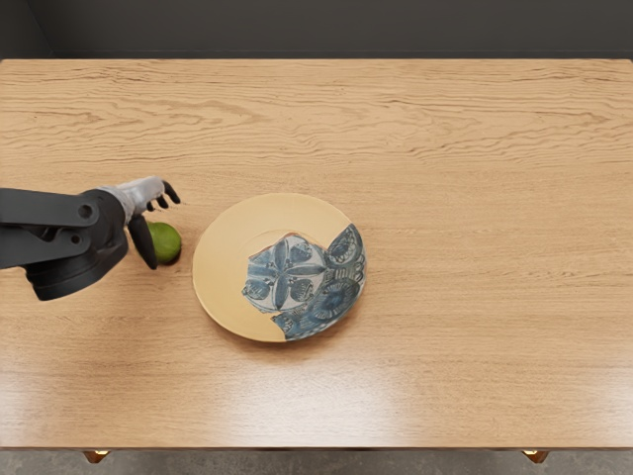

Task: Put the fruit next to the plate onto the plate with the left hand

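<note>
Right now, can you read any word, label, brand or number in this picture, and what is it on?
None readable. The plate bears only a blue floral pattern, no letters; the green fruit, the left hand and the table carry no writing.

Soft, even light, sharp render

Light fell evenly from above on the table (445, 148) — bright, with a pale sheen near the front edge. The plate (223, 257) cast a thin, soft shadow under its lower rim. Focus was crisp throughout; the strip beyond the far edge was dark.
</note>
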`<action>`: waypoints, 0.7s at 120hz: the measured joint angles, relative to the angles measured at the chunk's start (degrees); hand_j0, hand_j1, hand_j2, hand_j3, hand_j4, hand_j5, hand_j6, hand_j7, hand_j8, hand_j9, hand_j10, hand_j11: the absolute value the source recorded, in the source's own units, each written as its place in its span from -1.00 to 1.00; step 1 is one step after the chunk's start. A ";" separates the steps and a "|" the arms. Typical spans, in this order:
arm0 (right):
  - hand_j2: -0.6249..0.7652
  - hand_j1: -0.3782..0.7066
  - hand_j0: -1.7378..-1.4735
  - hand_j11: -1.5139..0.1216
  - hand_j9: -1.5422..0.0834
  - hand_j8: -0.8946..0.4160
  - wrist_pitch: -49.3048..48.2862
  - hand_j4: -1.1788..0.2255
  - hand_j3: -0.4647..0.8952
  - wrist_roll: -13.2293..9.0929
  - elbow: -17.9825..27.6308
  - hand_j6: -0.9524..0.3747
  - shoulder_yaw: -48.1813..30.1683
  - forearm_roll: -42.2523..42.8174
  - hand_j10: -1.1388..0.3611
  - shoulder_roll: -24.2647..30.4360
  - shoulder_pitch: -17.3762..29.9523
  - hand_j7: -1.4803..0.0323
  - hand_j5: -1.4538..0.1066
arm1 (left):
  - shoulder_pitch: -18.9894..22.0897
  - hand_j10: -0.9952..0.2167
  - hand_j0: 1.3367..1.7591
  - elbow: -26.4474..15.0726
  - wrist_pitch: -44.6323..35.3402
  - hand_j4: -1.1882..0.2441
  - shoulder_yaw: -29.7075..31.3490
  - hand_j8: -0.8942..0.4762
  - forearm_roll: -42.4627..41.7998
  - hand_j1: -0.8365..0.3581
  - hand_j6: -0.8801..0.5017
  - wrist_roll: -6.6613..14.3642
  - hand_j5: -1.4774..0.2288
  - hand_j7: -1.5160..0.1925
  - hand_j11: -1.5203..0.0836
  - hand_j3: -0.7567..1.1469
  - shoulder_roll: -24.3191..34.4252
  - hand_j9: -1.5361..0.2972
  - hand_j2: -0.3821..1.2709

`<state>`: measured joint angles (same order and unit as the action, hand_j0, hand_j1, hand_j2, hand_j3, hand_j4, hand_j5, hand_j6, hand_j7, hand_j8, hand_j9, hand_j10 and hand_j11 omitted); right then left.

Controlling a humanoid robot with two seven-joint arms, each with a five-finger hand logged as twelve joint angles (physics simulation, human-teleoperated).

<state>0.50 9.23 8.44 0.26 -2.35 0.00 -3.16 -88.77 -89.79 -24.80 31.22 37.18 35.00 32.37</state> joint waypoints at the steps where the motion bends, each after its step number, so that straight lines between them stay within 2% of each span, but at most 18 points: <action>1: -0.11 -0.90 -0.40 0.82 0.86 0.33 0.00 0.65 -0.32 0.00 0.00 0.40 0.00 0.00 0.49 0.00 0.00 0.92 0.83 | 0.00 0.16 0.52 0.07 -0.09 0.25 0.09 -0.12 -0.01 0.40 -0.15 0.00 0.29 0.33 0.43 -0.20 -0.01 0.26 -0.47; 71: -0.11 -0.90 -0.40 0.82 0.86 0.33 0.01 0.65 -0.32 0.00 0.00 0.40 0.00 0.01 0.49 0.00 -0.07 0.92 0.83 | 1.41 0.20 0.52 4.32 -1.02 0.28 1.51 -0.09 -1.50 0.45 -0.12 0.00 0.32 0.37 0.46 -0.20 -4.69 0.29 -0.47; 84: -0.11 -0.90 -0.40 0.82 0.86 0.33 0.00 0.65 -0.32 0.00 0.00 0.40 0.00 0.02 0.49 0.00 -0.08 0.92 0.83 | 1.41 0.14 0.52 4.52 -1.06 0.23 1.54 -0.14 -1.44 0.38 -0.17 0.00 0.27 0.31 0.40 -0.20 -6.15 0.24 -0.46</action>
<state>0.50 9.23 8.44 0.27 -2.32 0.00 -3.24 -87.36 -85.27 -25.86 32.76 35.74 35.00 26.23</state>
